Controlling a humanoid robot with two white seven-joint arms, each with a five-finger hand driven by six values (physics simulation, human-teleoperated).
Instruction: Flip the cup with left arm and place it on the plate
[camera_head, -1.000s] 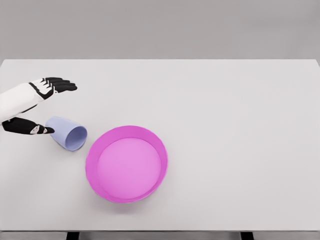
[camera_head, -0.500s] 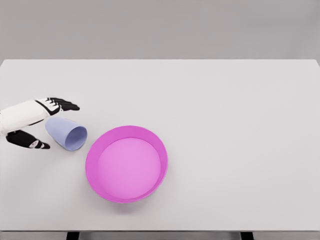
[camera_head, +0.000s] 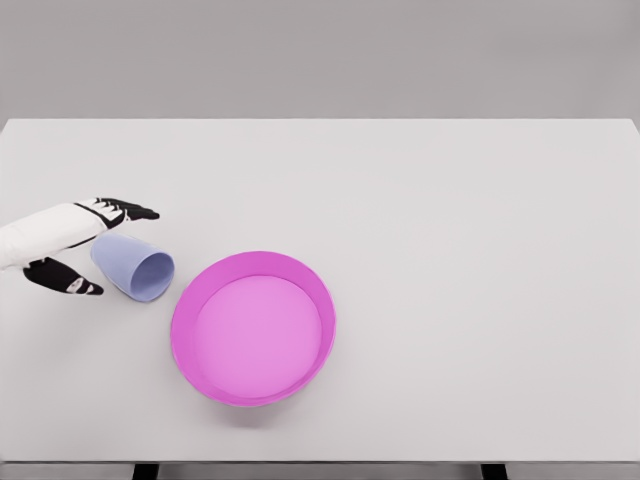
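Note:
A pale blue cup lies on its side on the white table, its open mouth facing right and toward the front. Just right of it sits a round magenta plate with a raised rim. My left hand comes in from the left edge and straddles the cup's closed end: the black fingers stretch out behind the cup, the thumb lies in front of it. The hand is open and does not clasp the cup. The right arm is out of view.
The white table spans the whole view, its front edge near the bottom of the picture. A grey wall rises behind its far edge.
My left hand dropped toward the table; the fingers came down from well behind the cup to just behind it. The cup and plate have not moved.

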